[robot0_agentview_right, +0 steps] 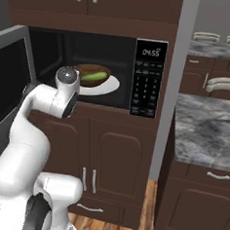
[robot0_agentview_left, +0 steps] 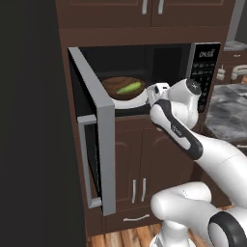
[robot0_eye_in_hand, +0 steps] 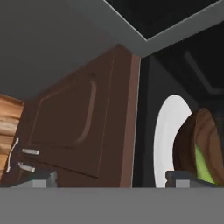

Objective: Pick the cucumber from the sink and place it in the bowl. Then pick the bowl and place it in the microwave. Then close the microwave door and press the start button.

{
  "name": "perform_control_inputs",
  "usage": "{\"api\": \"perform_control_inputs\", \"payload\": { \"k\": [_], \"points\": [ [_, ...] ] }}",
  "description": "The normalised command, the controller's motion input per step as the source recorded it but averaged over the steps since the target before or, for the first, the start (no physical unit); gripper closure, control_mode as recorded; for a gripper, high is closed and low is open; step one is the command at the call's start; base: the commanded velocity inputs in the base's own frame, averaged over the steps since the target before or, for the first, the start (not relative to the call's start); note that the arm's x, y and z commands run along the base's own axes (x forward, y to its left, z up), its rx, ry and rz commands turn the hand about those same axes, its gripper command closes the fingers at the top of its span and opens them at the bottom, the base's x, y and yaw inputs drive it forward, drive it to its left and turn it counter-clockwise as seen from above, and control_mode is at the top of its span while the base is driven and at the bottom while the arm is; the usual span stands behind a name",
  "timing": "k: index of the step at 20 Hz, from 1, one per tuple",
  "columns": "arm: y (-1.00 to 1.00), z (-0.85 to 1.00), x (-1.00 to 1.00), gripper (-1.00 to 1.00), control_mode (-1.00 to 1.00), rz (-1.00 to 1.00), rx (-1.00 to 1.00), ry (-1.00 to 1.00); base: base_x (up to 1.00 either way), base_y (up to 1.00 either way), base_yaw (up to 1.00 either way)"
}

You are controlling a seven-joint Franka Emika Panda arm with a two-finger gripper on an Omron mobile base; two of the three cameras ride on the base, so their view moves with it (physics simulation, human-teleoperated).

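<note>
Cucumber (robot0_agentview_left: pixel 129 88) lay in bowl (robot0_agentview_left: pixel 117 86) on microwave (robot0_agentview_right: pixel 53 53) turntable, long axis roughly along the opening's width, one end tilted up. Gripper (robot0_eye_in_hand: pixel 111 178) spread wide, fingertips well apart, holding nothing, just outside the cavity.

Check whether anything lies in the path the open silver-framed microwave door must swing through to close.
Yes: the white robot arm reaches across the microwave opening, just ahead of the brown wooden bowl holding the green cucumber. The silver-framed door would strike it.
</note>
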Motion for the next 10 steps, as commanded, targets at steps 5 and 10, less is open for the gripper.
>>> {"api": "perform_control_inputs", "payload": {
  "k": [5,10],
  "points": [
    [0.00,0.53,-1.00,-1.00,-1.00,0.25,0.16,-0.01,0.00,0.00,0.00],
    [0.10,0.51,-1.00,-1.00,-1.00,0.25,0.05,-0.01,0.00,0.00,0.00]
  ]
}}
